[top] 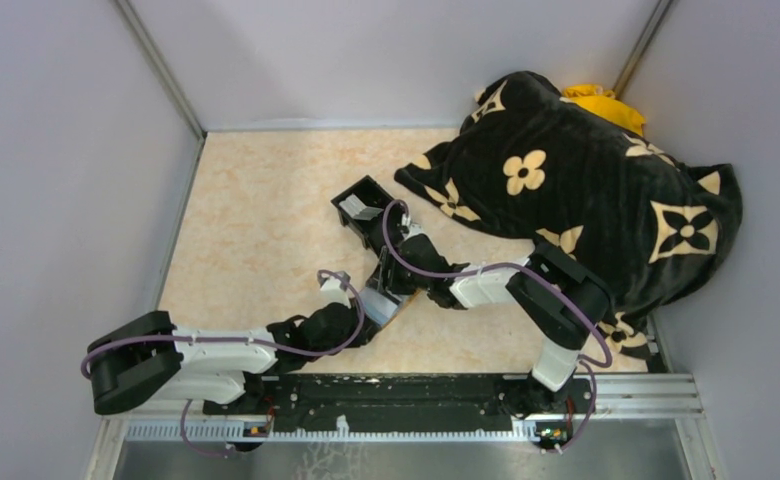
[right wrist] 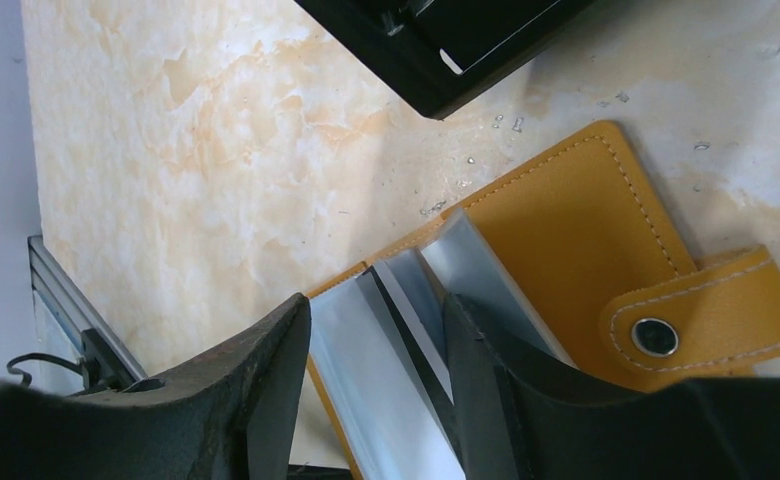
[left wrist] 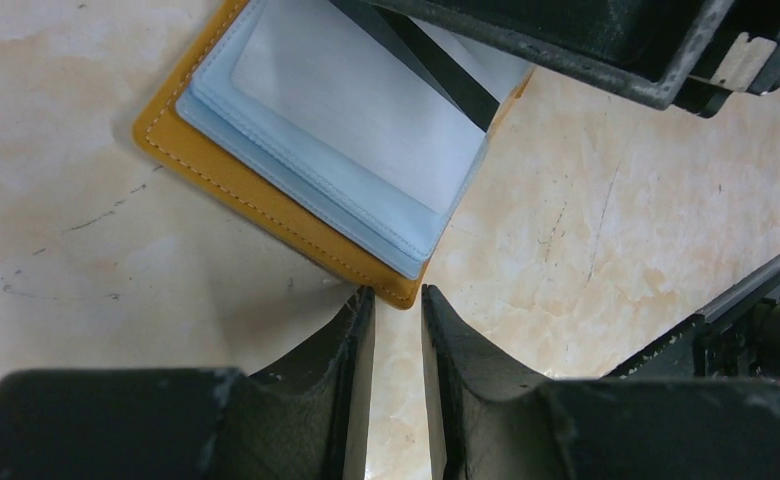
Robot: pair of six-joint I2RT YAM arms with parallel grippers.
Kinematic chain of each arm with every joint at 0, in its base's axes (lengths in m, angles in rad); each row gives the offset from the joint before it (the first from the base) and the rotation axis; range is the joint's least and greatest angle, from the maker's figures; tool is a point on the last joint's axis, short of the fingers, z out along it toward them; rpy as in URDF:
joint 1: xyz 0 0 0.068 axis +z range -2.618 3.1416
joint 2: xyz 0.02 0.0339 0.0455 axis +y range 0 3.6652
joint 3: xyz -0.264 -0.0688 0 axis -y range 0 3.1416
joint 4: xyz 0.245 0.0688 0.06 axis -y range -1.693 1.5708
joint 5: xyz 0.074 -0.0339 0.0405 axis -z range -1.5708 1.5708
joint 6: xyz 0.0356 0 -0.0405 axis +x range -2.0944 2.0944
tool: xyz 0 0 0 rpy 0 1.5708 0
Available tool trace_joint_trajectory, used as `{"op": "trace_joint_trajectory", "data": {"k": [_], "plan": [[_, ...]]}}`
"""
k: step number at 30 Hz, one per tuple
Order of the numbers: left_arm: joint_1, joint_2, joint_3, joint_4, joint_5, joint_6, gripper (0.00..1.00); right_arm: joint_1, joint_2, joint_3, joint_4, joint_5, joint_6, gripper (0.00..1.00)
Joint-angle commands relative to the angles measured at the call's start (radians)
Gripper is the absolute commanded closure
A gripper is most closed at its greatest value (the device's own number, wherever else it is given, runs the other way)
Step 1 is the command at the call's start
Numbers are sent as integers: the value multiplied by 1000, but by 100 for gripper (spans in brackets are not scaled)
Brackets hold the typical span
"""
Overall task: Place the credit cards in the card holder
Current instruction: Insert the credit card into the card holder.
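Where the card holder lies aslant, its tab points opposite the rail.

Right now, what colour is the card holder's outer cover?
Orange-tan with pale stitching on the card holder, clearest in the right wrist view.

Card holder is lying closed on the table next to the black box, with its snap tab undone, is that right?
Not closed: the card holder lies open, pale blue-grey pockets exposed, as the left wrist view shows. It is next to the black box, snap tab undone.
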Motion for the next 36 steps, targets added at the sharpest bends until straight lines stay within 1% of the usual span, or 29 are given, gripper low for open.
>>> {"op": "trace_joint_trajectory", "data": {"k": [1, 10, 14, 17, 23, 26, 29, 32, 36], "plan": [[-2, -19, 47, 41, -93, 22, 70, 54, 25, -47, -120, -46, 24, 47], [-6, -28, 54, 45, -115, 34, 69, 76, -1, -25, -162, -69, 13, 46], [-8, -42, 43, 24, -119, 15, 70, 76, -25, 3, -227, -28, -29, 46], [-11, -83, 29, 3, -120, 0, 69, 76, -27, 27, -252, -3, -51, 46], [-41, -223, 53, -158, -143, 0, 69, 63, -25, 73, -261, 1, -89, 46], [-70, -264, 72, -241, -135, -2, 69, 55, -25, 88, -263, 0, -104, 46], [-98, -250, 99, -319, -105, -9, 69, 43, -23, 99, -259, -9, -115, 46], [-144, -203, 125, -395, -94, -38, 69, 27, -13, 113, -251, -18, -125, 46], [-184, -130, 133, -417, -101, -83, 69, 6, 3, 128, -238, -33, -131, 46]]}}
